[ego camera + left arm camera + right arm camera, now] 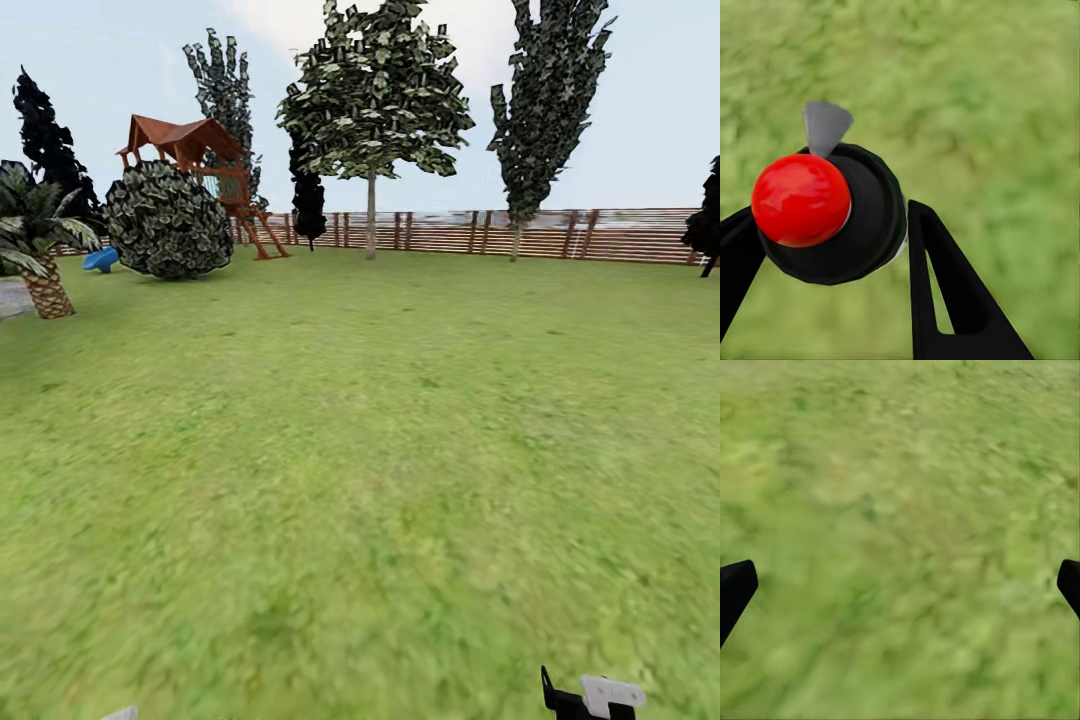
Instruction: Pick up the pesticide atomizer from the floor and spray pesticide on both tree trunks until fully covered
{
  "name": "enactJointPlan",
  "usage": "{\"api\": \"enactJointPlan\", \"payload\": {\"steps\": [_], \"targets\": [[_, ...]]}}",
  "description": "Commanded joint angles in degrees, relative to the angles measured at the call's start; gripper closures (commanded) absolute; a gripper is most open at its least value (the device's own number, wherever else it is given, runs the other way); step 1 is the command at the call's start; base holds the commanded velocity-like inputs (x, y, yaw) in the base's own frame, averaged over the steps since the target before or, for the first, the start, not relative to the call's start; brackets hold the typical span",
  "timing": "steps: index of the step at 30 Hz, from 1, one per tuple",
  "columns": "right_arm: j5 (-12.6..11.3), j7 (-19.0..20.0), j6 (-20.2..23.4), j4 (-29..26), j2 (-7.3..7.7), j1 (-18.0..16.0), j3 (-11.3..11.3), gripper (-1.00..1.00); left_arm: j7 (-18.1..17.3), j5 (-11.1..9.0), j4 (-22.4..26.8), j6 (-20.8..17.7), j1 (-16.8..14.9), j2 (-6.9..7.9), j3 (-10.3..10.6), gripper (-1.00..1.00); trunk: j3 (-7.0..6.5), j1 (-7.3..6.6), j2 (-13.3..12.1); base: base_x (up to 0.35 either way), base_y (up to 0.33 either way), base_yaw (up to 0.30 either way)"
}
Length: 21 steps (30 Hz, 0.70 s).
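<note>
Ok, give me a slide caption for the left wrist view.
Left gripper holding the pesticide atomizer, red knob and grey nozzle up, above the grass lawn.

We've got open lawn [380, 450] ahead, fence [600, 235] running along the back. Round bush [168, 220] sits far left with the playhouse [195, 150] behind it and a palm [40, 250] nearer at its left. Two trees [371, 100] stand just before the fence, center and right.

Wide grass lawn [380, 450] running back to the slat fence [560, 233]; round bush [168, 221] sits before it, beside the wooden playhouse [200, 160].
</note>
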<state>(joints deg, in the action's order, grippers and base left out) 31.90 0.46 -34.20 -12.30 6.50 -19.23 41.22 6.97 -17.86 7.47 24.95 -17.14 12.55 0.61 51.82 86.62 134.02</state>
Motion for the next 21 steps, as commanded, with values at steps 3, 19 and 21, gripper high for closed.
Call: {"api": "enactJointPlan", "payload": {"steps": [3,19,21], "targets": [[0.0,0.0,0.0,0.0,0.34,0.0,0.0,-1.0,0.0,-0.4,0.0,0.0,0.0,0.11,-0.1,1.0,0.0,0.0,0.0,0.276,0.0,0.01],[0.0,0.0,0.1,0.0,1.32,0.0,0.0,-1.0,0.0,-0.6,0.0,-0.1,0.0,0.35,-0.2,1.0,0.0,0.0,0.0,0.339,0.0,0.0],[0.0,0.0,0.1,0.0,1.32,0.0,0.0,-1.0,0.0,-0.6,0.0,-0.2,0.0,0.35,-0.2,1.0,0.0,0.0,0.0,0.344,0.0,0.0]]}}
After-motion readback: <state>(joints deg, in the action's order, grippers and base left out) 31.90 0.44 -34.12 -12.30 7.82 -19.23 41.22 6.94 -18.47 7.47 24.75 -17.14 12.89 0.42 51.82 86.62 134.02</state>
